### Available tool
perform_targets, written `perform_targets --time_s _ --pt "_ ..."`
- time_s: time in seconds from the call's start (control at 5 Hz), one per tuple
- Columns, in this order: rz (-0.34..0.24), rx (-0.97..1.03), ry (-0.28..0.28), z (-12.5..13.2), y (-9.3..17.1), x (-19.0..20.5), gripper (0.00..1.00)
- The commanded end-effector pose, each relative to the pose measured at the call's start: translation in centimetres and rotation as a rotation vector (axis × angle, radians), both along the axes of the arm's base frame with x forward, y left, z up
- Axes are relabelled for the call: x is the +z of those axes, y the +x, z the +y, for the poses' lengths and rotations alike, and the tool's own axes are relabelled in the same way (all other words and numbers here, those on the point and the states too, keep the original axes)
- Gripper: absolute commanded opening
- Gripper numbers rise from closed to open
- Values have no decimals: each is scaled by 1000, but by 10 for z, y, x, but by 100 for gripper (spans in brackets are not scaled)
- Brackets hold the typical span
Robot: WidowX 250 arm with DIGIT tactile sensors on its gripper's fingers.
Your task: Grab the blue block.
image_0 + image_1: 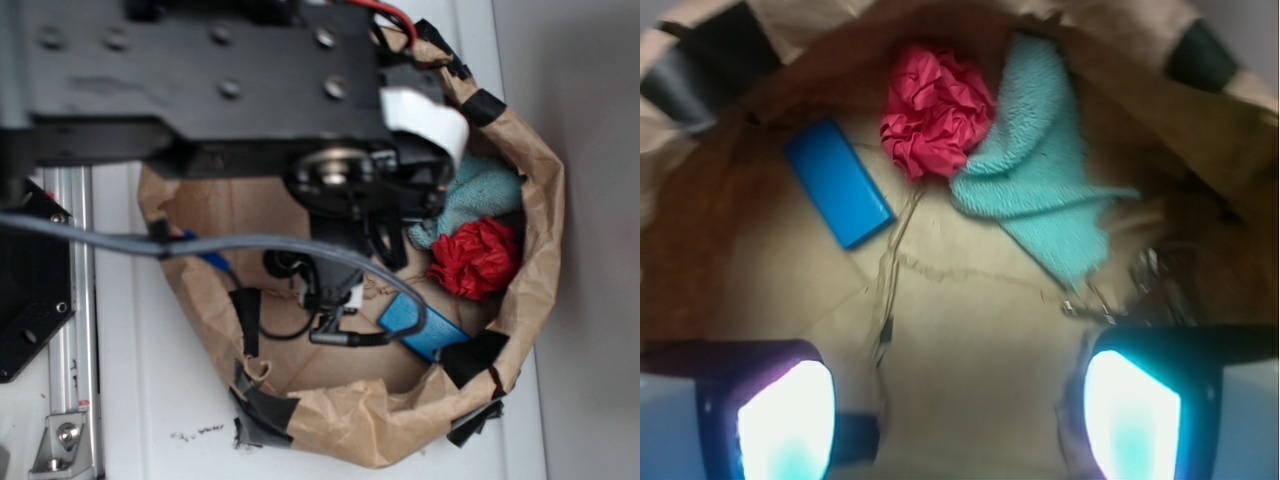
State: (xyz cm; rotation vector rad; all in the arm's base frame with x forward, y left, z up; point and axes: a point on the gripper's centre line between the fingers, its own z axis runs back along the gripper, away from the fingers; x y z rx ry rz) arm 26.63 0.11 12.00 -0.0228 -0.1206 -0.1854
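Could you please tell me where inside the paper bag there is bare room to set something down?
Bare brown paper lies between the gripper and the objects, below the blue block and left of the teal cloth. The far end is crowded: block, red paper ball and cloth sit close together against the bag wall.

We see a bright blue block [838, 182], a red crumpled paper ball [937, 110], a pale teal fuzzy cloth [1045, 165], a brown paper bag [970, 330] with black tape patches [474, 356], a black robot arm [200, 75].

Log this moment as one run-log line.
end effector: open, empty | blue block: lying flat in paper bag, ungrasped, apart from fingers | beside it: red paper ball, teal cloth | grab: not yet done
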Motion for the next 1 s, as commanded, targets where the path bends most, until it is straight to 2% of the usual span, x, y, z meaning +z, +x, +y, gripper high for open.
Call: perform_targets --time_s 0.0,0.4,0.8 --pt "-84 -233 62 -29 13 -45 100" --pt "-152 -408 5 -55 29 -61 100" --pt "-150 -567 -28 -93 36 -83 100"
